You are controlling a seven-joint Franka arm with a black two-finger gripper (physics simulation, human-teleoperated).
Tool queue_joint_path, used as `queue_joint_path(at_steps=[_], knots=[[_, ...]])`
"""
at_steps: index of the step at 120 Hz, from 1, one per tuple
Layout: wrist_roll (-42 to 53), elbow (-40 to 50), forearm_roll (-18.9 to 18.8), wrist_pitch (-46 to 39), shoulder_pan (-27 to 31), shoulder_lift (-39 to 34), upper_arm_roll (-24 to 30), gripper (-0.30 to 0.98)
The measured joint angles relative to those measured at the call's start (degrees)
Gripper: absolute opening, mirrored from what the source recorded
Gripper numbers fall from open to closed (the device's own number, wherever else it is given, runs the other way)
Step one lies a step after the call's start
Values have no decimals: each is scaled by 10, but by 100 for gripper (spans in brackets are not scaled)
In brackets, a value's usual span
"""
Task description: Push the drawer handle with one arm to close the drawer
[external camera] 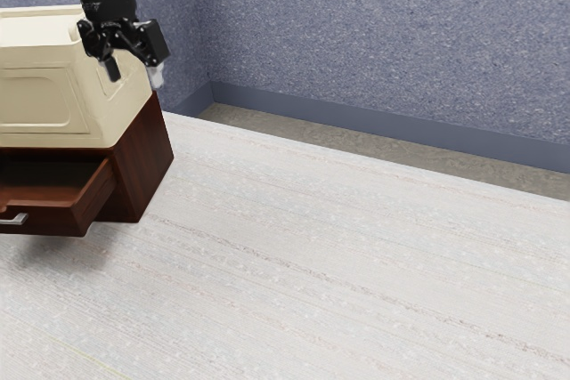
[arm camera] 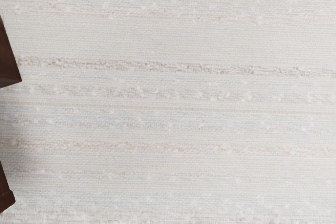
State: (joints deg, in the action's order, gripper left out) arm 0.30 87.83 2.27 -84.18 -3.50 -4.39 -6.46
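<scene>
The exterior view's left edge cuts off the drawer [external camera: 55,222], its handle [external camera: 20,219] and the cream box [external camera: 100,122].

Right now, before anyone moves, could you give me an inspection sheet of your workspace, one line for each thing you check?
Surface: pale, faintly striped surface, with the cabinet standing on it.
Job's things: dark brown cabinet; its drawer is pulled out, with a silver handle on the front.
On the cabinet: cream panelled piece.
Clutter: nothing seen.
Gripper: black gripper raised beside the cream piece, fingers apart, holding nothing, away from the handle.
Cables: nothing seen.
Surroundings: speckled blue wall, plain blue baseboard, brownish strip of floor.
</scene>
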Motion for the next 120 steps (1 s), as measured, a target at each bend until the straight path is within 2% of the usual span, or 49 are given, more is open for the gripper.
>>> queue_joint_path(at_steps=[13, 33, 43, 49, 56, 65, 72, 82, 102, 110, 120], knots=[[2, -2, 6, 22, 31, -3, -4, 69], [3, -24, 8, 44, 21, -6, -3, 69], [0, -129, 3, 101, 29, -14, -5, 68], [-12, -147, -4, 147, 66, -35, -4, 68], [-28, -146, -32, 204, 98, -67, -2, 69], [-46, -69, -57, 253, 149, -154, 10, 69], [-59, 55, -67, 255, 222, -266, 52, 69], [-75, 220, -75, 231, 274, -388, 75, 69], [-96, 434, -83, 157, 370, -524, 105, 69], [-94, 500, -88, 123, 406, -553, 104, 69], [-90, 541, -102, 90, 431, -563, 85, 69]])
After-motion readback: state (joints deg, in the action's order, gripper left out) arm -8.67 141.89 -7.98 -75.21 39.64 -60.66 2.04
